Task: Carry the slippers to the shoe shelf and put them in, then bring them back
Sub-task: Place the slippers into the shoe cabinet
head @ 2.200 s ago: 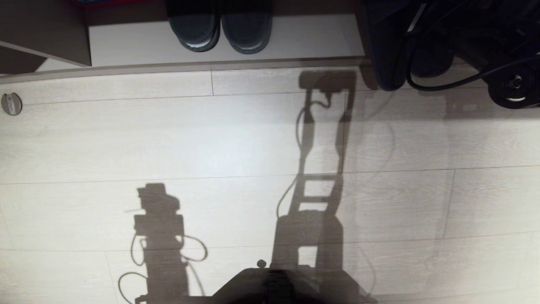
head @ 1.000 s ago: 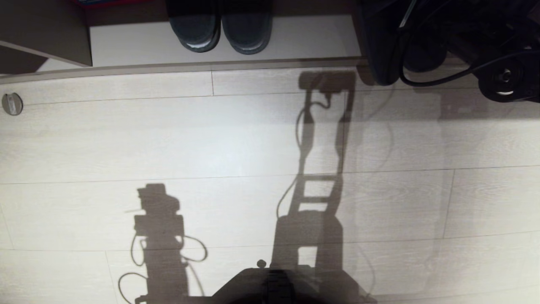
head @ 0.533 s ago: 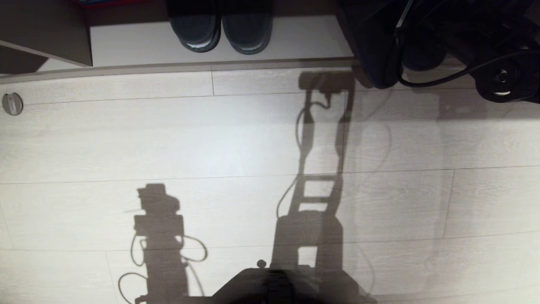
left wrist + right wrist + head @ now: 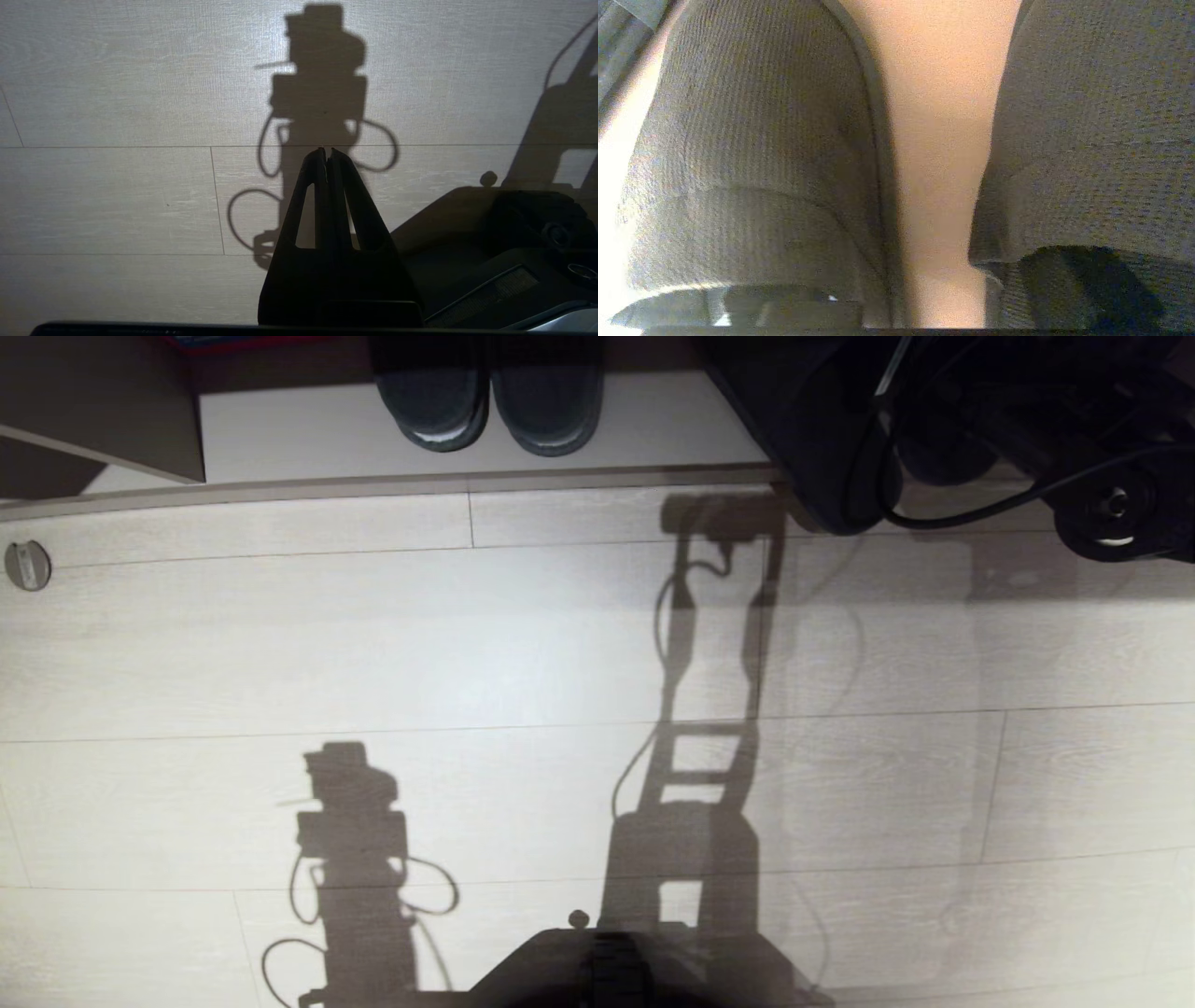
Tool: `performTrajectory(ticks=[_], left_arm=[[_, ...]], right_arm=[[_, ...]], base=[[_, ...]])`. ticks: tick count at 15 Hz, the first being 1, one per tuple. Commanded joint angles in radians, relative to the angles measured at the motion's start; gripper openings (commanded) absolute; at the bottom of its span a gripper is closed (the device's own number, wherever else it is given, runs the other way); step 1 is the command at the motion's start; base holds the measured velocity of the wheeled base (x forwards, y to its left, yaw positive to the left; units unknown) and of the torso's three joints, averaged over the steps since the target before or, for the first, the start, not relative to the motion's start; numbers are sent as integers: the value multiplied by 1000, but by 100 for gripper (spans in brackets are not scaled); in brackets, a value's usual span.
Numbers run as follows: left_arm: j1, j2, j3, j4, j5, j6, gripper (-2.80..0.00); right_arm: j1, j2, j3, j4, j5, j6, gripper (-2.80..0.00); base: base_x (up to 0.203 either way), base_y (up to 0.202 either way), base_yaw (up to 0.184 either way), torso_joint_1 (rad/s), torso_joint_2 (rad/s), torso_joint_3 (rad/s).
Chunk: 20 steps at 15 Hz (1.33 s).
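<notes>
Two soft, light slippers [image 4: 752, 140] flank my right pincer [image 4: 901, 420]; whether it grips them I cannot tell. Pinching both inner edges together suits.

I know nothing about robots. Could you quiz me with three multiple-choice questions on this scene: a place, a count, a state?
1. Where do the dark shoes stand? A on the shelf board; B mid-floor; C on the robot.
2. How many slippers fill the right wrist view? A one; B two; C four.
3. The left gripper is: A wide open; B shut, empty; C gripping a shoe.
Answers: 1A, they rest on the pale board; 2B, two ribbed ones lie side by side; 3B, its tips meet over bare floor.
</notes>
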Motion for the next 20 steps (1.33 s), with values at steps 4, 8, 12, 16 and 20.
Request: performTrajectory(ticks=[4,8,12,16,20], left_arm=[[0,-1,0,0,-1,0,-280],[0,0,1,1,-1,-5,-280],[0,0,0,1,-1,-6,-280],[0,0,0,1,-1,-5,-280],[0,-1,0,1,0,-6,-280]], right_arm=[[1,-31,51,-3,1,0,0],[2,-96,183,-37,1,-6,0],[2,-131,241,-89,3,-7,0],[2,-171,256,-73,1,-8,0],[2,-182,272,-62,-38,-23,0]], base=[[0,0,0,0,0,0],[0,0,0,0,0,0],[0,0,0,0,0,0],[0,0,0,0,0,0],[0,0,0,0,0,0]])
